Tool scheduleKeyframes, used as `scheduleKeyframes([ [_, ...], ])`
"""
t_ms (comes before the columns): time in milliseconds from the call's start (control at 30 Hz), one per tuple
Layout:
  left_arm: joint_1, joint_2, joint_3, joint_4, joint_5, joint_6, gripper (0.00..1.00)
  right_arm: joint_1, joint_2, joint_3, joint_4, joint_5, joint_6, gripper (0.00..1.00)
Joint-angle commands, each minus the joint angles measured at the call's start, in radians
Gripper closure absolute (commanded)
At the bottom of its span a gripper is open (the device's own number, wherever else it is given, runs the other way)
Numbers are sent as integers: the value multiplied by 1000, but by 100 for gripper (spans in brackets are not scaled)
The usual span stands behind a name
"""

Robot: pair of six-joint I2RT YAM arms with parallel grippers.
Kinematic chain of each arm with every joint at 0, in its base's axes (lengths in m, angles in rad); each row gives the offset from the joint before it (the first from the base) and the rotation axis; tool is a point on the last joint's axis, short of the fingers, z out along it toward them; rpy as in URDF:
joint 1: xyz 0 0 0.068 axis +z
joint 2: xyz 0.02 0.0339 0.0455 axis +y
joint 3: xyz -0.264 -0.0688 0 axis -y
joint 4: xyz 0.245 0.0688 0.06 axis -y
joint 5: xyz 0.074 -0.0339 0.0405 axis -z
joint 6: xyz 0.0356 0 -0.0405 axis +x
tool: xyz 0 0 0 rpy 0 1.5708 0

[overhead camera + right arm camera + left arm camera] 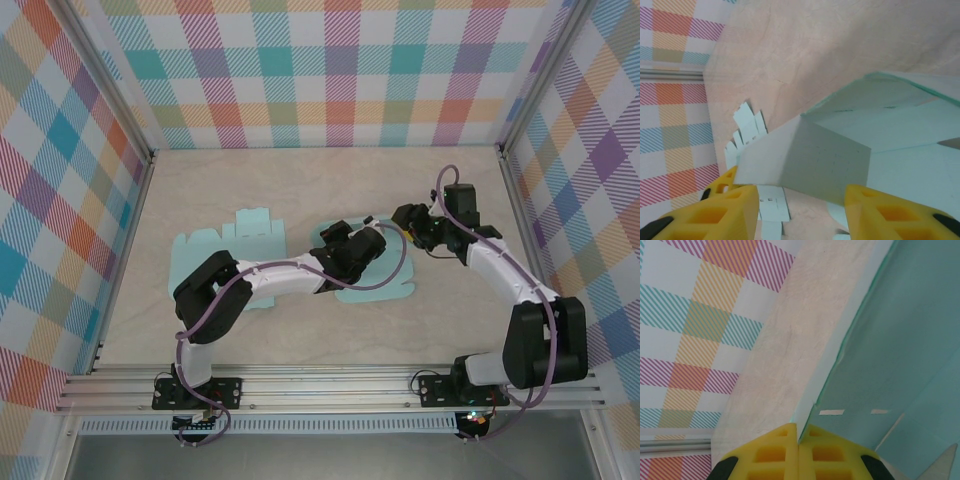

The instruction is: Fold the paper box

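The paper box (212,246) is a light teal cut sheet with its right part held up above the beige table, its middle hidden under my left arm. My left gripper (352,248) sits over the sheet's right part. In the left wrist view its yellow fingers (770,455) are shut on a thin raised edge of the paper box (900,340). My right gripper (406,222) hovers just right of it. Its yellow fingers (735,202) stand apart, and a raised folded flap (825,160) spans the gap just past the tips, touching them. Tabbed ends of the sheet (747,125) lie beyond.
Checked walls (330,70) and aluminium posts (115,90) close in the table at the back and both sides. A metal rail (330,385) runs along the near edge by both arm bases. Purple cables (400,265) loop beside each arm.
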Motion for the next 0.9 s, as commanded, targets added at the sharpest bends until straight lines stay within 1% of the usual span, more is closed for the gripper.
scheduleKeyframes([
  [0, -14, -42, -28, 74, -35, 58, 100, 3, -81, 20, -102, 74, -74, 48],
  [100, -14, -44, -42, 87, -37, 76, 100, -10, -162, 20, -169, 136, -112, 45],
  [200, -14, -53, -47, 89, -27, 79, 100, -39, -228, 8, -235, 186, -143, 45],
  [300, -14, -66, -63, 97, -8, 75, 100, -93, -265, -47, -256, 193, -150, 46],
  [400, -9, -73, -76, 98, 12, 61, 100, -138, -273, -139, -171, 117, -128, 54],
  [600, -3, -63, -68, 86, 9, 56, 100, -139, -199, -258, 27, 9, -81, 72],
  [700, -1, -60, -63, 82, 7, 47, 100, -130, -153, -284, 79, 16, -68, 74],
  [867, -1, -58, -64, 82, 8, 40, 100, -102, -53, -273, 150, 47, -69, 73],
])
